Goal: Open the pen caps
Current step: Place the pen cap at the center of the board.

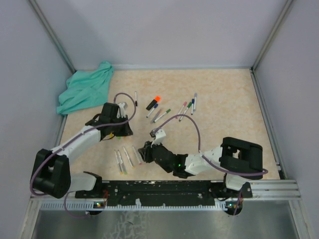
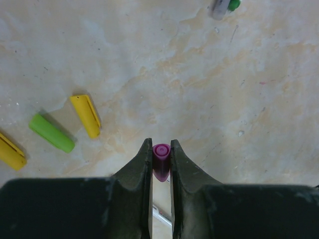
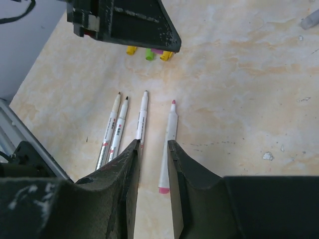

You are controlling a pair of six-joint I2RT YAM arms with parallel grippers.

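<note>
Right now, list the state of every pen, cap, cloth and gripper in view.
Small purple plastic cap: off its pen, clamped in left gripper.
Right gripper: open, empty.
Four thin white pens: uncapped, lying flat.
Stubby yellow cap, green cap: lying loose, off any pen.
Teal cloth: crumpled, far-left corner.
</note>
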